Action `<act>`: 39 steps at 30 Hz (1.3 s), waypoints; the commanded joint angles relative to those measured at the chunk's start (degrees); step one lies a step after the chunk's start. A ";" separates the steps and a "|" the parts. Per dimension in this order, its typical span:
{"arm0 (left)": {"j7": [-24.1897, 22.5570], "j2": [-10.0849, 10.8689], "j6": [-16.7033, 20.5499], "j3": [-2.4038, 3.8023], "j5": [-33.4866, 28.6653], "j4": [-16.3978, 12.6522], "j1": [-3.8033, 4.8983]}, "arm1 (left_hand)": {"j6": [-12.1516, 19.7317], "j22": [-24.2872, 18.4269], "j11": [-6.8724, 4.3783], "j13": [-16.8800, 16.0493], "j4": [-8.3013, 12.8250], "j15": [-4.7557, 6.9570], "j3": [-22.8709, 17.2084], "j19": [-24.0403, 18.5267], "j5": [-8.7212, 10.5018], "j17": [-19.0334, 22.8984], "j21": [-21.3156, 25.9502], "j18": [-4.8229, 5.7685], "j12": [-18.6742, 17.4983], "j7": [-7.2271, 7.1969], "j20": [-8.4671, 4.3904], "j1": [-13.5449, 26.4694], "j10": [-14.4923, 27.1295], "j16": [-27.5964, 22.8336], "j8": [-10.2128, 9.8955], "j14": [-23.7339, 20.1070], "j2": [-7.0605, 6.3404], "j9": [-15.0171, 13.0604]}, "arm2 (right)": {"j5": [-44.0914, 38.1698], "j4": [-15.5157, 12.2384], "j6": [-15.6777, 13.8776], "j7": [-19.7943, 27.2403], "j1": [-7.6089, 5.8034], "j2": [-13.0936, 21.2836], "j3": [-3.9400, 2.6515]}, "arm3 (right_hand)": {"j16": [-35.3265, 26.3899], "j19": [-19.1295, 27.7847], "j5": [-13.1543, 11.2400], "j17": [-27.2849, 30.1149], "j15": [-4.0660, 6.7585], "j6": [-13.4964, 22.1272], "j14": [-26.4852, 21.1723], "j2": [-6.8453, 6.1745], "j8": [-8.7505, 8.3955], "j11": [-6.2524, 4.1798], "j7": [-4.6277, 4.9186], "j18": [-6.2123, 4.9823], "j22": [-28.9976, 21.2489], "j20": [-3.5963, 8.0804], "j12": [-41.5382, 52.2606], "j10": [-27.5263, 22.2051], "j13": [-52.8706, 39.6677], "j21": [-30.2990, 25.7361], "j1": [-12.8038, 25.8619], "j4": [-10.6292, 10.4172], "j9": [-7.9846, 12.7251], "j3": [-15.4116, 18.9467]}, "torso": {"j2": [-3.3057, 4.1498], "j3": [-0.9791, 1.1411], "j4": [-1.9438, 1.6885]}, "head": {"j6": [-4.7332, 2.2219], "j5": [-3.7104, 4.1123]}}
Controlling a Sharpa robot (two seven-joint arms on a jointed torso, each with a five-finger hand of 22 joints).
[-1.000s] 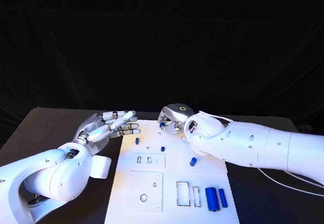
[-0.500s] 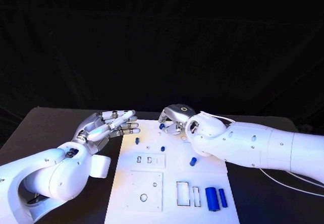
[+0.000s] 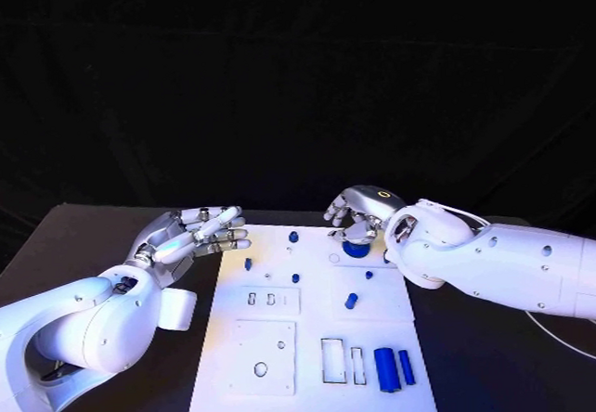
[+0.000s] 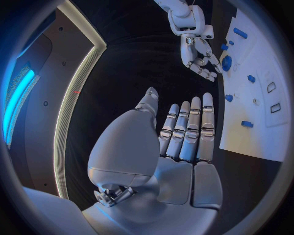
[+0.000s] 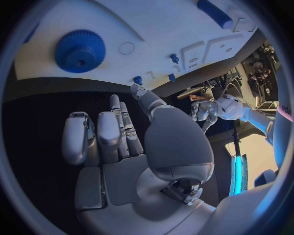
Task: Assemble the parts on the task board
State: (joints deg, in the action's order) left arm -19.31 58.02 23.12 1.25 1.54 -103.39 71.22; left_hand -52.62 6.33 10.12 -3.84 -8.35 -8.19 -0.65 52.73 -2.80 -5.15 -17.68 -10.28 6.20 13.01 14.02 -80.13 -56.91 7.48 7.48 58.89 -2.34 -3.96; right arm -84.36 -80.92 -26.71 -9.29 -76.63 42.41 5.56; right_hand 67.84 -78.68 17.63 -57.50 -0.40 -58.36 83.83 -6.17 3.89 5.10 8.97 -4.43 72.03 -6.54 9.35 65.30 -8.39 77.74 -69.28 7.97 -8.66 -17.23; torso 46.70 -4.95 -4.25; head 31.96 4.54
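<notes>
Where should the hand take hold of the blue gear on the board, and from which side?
Probably by its toothed rim, from above: the gear lies flat on the board, so only the rim and the raised hub offer grip. The right hand is nearest.

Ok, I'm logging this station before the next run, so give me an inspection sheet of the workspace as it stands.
Surface: black table, task board in its middle.
Job's things: blue gear flat on the board's far right part, below the right hand; two blue cylinders side by side at the near right; small blue pieces scattered over the far half; several cut-outs unfilled.
Clutter: nothing seen.
Hands: left hand at the board's far left corner, holds nothing, fingers straight; right hand over the gear, holds nothing.
Cables: pale cable running off under the right arm.
Surroundings: black backdrop.
</notes>
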 commanded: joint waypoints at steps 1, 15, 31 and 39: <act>-0.14 -0.03 -1.32 0.04 -0.34 0.05 0.11 | 0.09 -0.06 0.34 0.05 0.25 0.02 0.00 0.47 -0.15 0.06 -0.29 -0.29 -0.17 0.18 0.09 0.08 0.19 -0.23 -0.23 0.33 0.67 0.08 | 9.24 -1.16 2.69 1.37 -0.33 2.42 -0.14 | 1.87 -1.53 0.80 -2.35 0.48 0.99 1.21 -0.35 -0.41 -0.57 0.11 0.78 2.29 0.27 1.71 3.73 -0.86 1.59 0.61 -0.87 0.13 0.45 | -0.10 0.19 0.46 | -0.13 0.47; 0.08 -0.36 -1.80 0.03 -0.38 0.68 0.11 | 0.08 -0.07 0.34 0.04 0.27 0.02 -0.01 0.48 -0.16 0.06 -0.29 -0.29 -0.18 0.17 0.09 0.06 0.18 -0.25 -0.24 0.34 0.69 0.08 | 11.58 0.37 10.44 -0.72 -0.17 5.37 -0.28 | 13.90 -7.02 4.35 -18.11 1.00 7.14 3.49 -0.43 4.07 -1.41 -0.31 2.80 11.71 1.04 43.61 1.12 -40.96 7.84 -4.32 -8.59 -3.54 14.76 | 0.04 0.32 0.46 | 0.30 0.98; 0.22 -0.35 -1.88 0.03 -0.38 0.99 0.11 | 0.04 -0.09 0.32 0.02 0.31 0.02 -0.01 0.52 -0.16 0.06 -0.29 -0.29 -0.20 0.15 0.09 0.04 0.13 -0.30 -0.26 0.37 0.77 0.06 | 10.79 2.47 12.42 -1.14 0.99 4.02 -0.26 | 16.33 -8.03 5.05 -21.86 0.76 8.17 4.01 0.17 5.74 -1.19 -0.12 3.19 13.41 0.70 53.64 3.82 -51.21 8.92 -5.96 -11.19 -4.82 16.84 | -0.07 0.19 0.45 | 0.86 0.98; 0.25 -0.32 -1.90 0.03 -0.38 1.08 0.11 | 0.04 -0.09 0.32 0.02 0.31 0.02 -0.01 0.52 -0.16 0.06 -0.29 -0.29 -0.20 0.15 0.09 0.04 0.13 -0.30 -0.26 0.37 0.77 0.06 | 10.54 3.18 12.21 -1.26 1.12 3.67 -0.26 | 16.48 -8.10 5.51 -22.07 0.78 8.08 4.03 0.55 6.07 -1.22 -0.16 3.21 13.54 0.69 54.34 3.98 -51.94 9.00 -6.40 -11.44 -5.03 16.79 | -0.04 0.19 0.42 | 0.96 1.04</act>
State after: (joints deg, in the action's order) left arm -18.89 57.80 22.35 1.23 1.26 -102.26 71.26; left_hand -52.62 6.29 10.12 -3.85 -8.36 -8.19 -0.65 52.93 -2.80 -5.15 -17.68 -10.28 6.20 13.01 14.22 -79.90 -56.91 7.48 7.49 58.89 -2.11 -3.97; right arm -73.16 -77.89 -15.54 -10.15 -75.58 46.18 5.31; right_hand 84.10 -83.92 22.77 -74.95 0.61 -50.61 84.02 -5.63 9.75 3.98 8.94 -1.68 74.93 -5.61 63.47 69.00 -60.27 86.37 -75.00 -3.10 -13.63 -0.33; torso 46.65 -4.76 -3.81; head 32.88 5.56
